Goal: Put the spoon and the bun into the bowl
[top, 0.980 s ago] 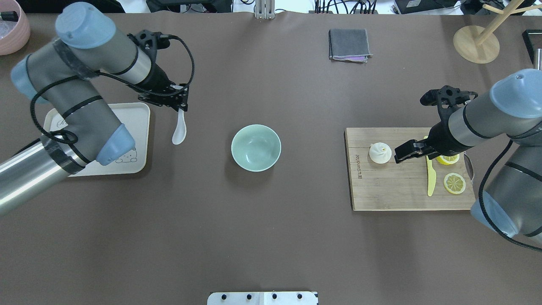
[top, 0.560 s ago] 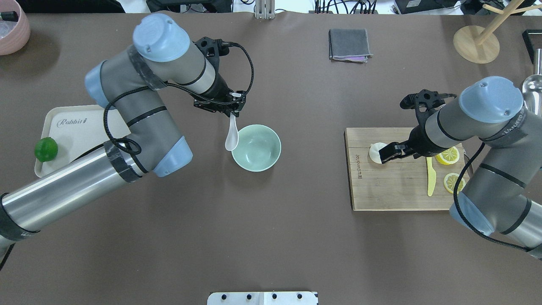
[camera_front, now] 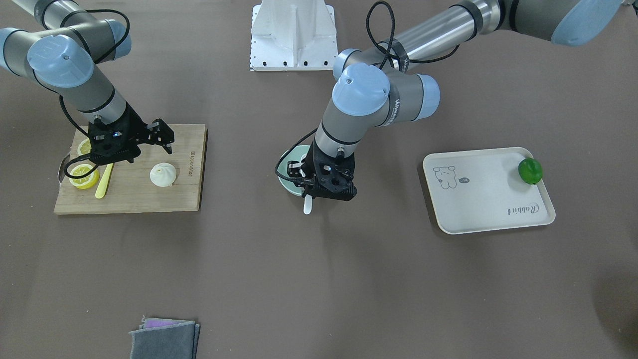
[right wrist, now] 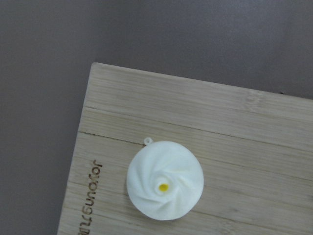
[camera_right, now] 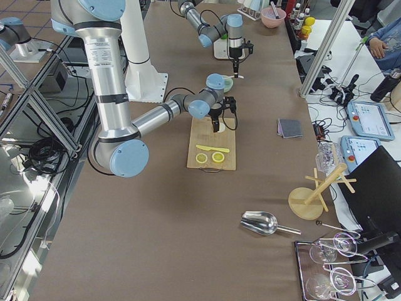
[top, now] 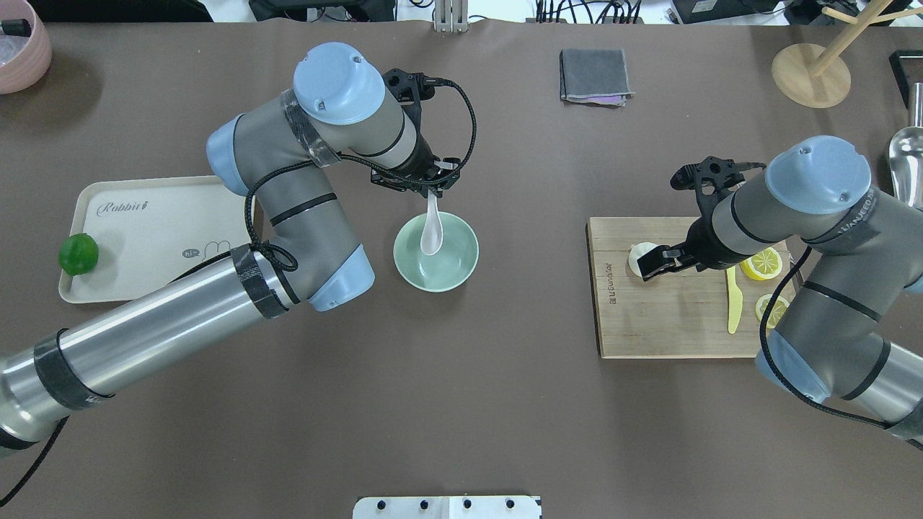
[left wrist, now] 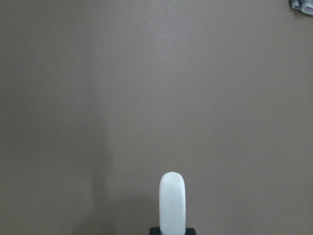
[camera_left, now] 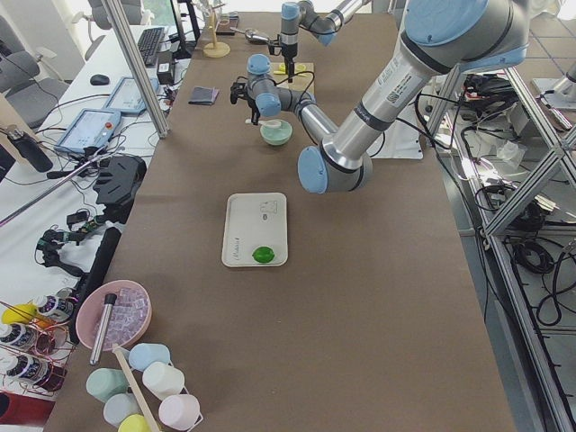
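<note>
My left gripper [top: 431,190] is shut on the handle of the white spoon [top: 431,236]. The spoon hangs scoop-down over the far part of the mint-green bowl [top: 453,268] at table centre. In the front view the spoon [camera_front: 307,205] shows below the left gripper [camera_front: 323,190], by the bowl's rim [camera_front: 284,172]. The left wrist view shows only the spoon's end [left wrist: 172,203] over bare table. The white pleated bun [right wrist: 165,187] lies on the wooden cutting board [top: 670,324]. My right gripper [top: 650,265] is open and hovers just above the bun [camera_front: 163,175].
On the board lie a yellow plastic knife [top: 733,306] and lemon slices [top: 763,264]. A cream rabbit tray [top: 144,216] with a green lime [top: 78,254] is at the left. A grey cloth [top: 594,76], a wooden stand [top: 811,72] and a metal scoop [top: 905,158] sit at the far side.
My left arm has carried the spoon right, from beside the tray to over the bowl. My right gripper has moved left along the board to over the bun.
</note>
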{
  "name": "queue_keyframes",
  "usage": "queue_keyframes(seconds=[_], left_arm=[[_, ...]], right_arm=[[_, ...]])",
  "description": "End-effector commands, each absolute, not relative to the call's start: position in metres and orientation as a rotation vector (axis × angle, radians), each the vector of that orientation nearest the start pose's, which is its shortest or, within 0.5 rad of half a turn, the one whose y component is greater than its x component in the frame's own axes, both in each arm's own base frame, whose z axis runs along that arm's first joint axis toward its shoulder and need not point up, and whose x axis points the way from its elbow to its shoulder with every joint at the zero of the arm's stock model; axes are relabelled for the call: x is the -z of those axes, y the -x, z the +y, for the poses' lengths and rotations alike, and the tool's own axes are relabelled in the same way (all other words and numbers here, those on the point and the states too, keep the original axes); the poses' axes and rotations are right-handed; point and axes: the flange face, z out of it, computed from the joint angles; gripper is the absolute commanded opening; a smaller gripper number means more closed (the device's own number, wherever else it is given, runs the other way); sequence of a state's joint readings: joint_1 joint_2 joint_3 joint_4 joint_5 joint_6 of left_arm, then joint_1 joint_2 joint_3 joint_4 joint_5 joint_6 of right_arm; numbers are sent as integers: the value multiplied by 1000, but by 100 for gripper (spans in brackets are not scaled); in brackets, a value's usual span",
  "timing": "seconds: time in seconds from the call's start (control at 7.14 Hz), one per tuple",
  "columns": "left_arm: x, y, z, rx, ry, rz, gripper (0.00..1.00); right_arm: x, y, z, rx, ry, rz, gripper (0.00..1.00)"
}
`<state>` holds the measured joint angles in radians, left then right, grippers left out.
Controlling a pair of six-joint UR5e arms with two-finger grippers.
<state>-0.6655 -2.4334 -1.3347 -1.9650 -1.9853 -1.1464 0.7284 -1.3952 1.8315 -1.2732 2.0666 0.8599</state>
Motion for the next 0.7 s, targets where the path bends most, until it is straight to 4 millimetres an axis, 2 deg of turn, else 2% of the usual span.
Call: queue_keyframes(seconds=[0.0, 0.14, 0.28, 0.42, 0.56], left_arm=[[-173, -549, -549, 5, -205, 1057, 0], [-173, -550, -548, 4, -205, 1057, 0], [-173, -550, -548, 4, -205, 1057, 0], [-172, -550, -548, 2, -206, 1058, 31], [-174, -549, -549, 1, -208, 1057, 70]], right_arm=[[-414, 373, -440, 171, -136, -833, 94], [-419, 387, -453, 165, -133, -818, 93], [-413, 394, -460, 163, -146, -817, 92], [-414, 393, -461, 160, -146, -814, 85], [-419, 393, -465, 149, -162, -793, 82]])
